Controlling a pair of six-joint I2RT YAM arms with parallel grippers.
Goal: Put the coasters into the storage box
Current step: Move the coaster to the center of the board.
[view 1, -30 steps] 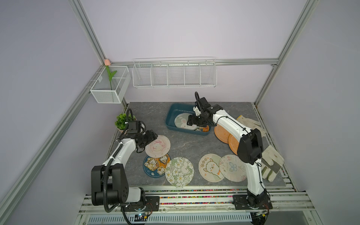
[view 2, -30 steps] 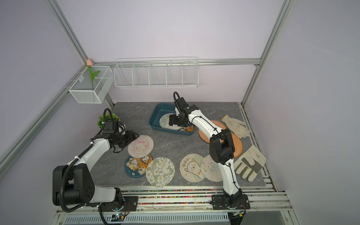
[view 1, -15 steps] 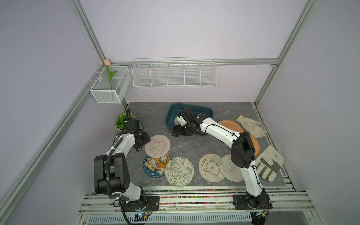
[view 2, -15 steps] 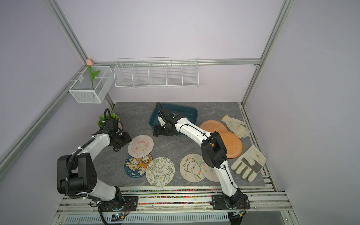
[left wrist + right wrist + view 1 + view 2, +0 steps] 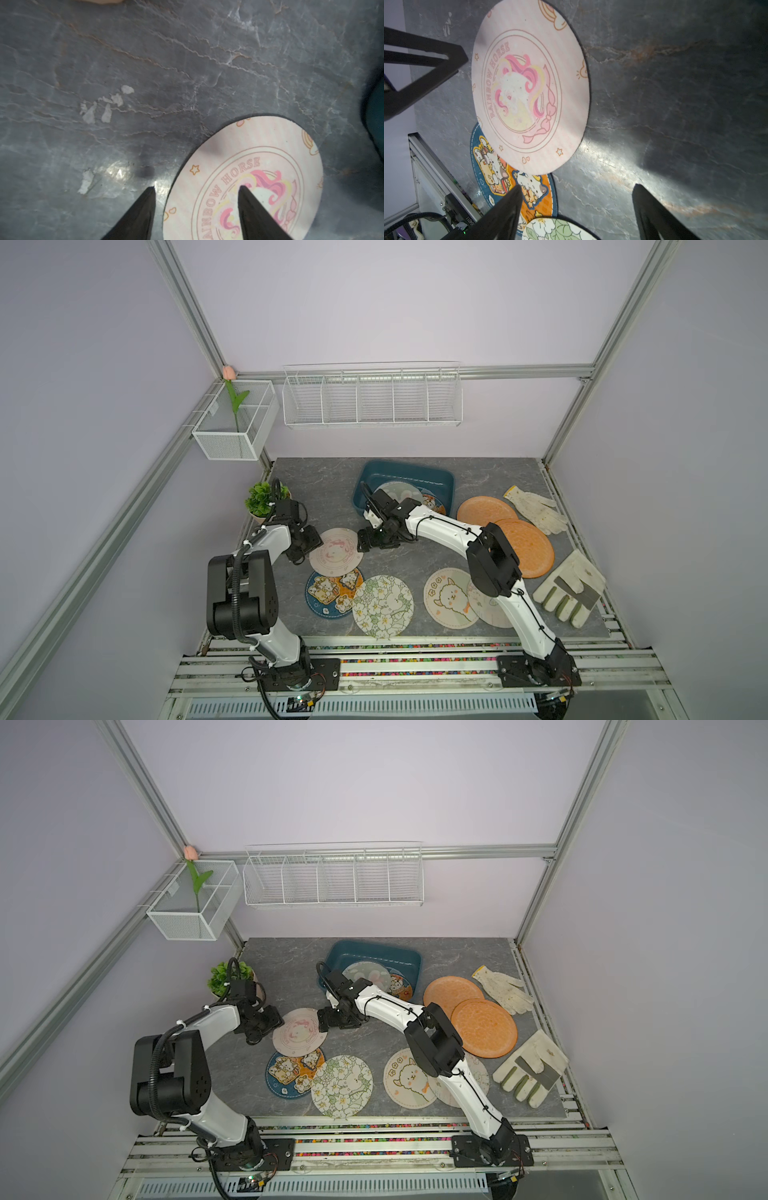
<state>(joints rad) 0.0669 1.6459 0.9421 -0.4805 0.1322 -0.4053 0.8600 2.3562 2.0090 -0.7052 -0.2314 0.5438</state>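
Soft even light, wrist views blurry, glare

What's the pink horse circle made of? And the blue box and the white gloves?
The pink horse coaster looks like printed fabric, matte and slightly fuzzy, on a thin dark backing, maybe rubber; only its black edge shows. The blue storage box looks like smooth moulded plastic: rounded corners, faint sheen. The white gloves look like knitted cotton: speckled and limp.

The pink coaster (image 5: 529, 133) bears "RAINBOW HORSE" in brown capitals, curved along its inner ring and read whole in the right wrist view. In the left wrist view only "AINBOW HORSE" shows on it (image 5: 249, 166). White digits on a black box (image 5: 455, 205) are too small to read.
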